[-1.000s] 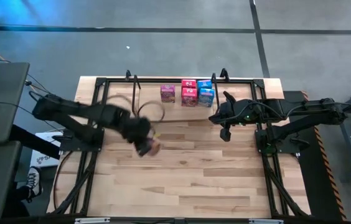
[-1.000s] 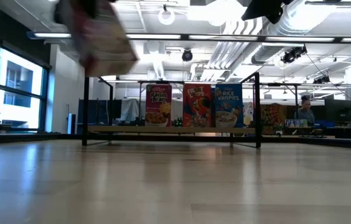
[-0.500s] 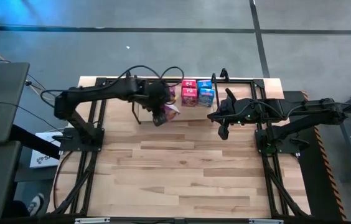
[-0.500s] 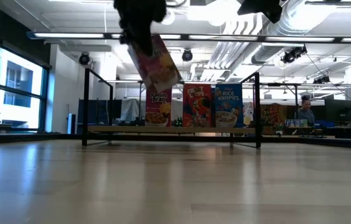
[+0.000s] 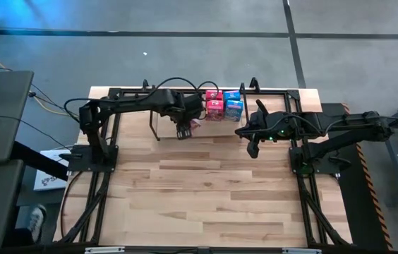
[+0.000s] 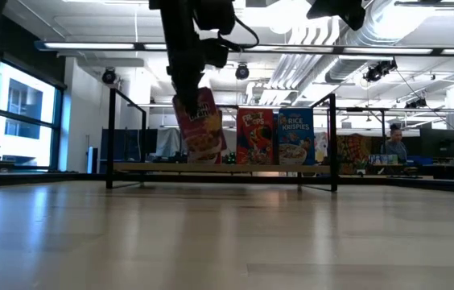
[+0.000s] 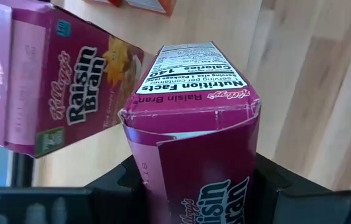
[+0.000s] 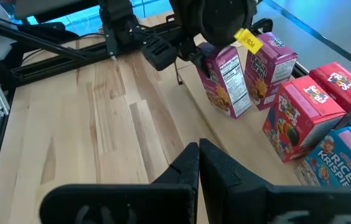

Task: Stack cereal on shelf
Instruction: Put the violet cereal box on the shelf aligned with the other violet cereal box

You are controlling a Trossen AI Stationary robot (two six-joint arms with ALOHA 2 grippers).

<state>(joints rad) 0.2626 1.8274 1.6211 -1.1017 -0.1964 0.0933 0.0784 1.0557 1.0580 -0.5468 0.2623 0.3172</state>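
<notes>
My left gripper (image 5: 183, 128) is shut on a pink Raisin Bran box (image 6: 199, 129) at the near side of the shelf (image 6: 146, 167), a black wire rack with a wooden board at the table's far edge. A second Raisin Bran box (image 8: 274, 67), red Froot Loops boxes (image 8: 300, 115) and blue Rice Krispies boxes (image 8: 343, 168) stand upright in a row on the shelf board. The held box (image 8: 228, 81) is just in front of the second Raisin Bran box. My right gripper (image 8: 198, 155) waits, shut, above the table to the right of the row (image 5: 252, 144). My left gripper pinches the Raisin Bran box near its upper flap end (image 7: 194, 134), one finger (image 7: 122, 180) on each wide face. The fingers come from above, pointing down. The box hangs below them, tilted, its lower end (image 6: 211, 157) about level with the shelf board.
The shelf's black wire frame (image 5: 153, 116) rises around the boxes, with a post (image 6: 111, 137) on the left. Bare wooden tabletop (image 5: 213, 190) spreads toward the near edge. Black rails (image 5: 97, 190) run along both table sides. A person (image 6: 394, 141) sits in the room far behind.
My left gripper has carried the Raisin Bran box from the table's left middle toward the far edge and right, up to the shelf, and down. The box has swung from high on the left to hanging beside the row of boxes.
</notes>
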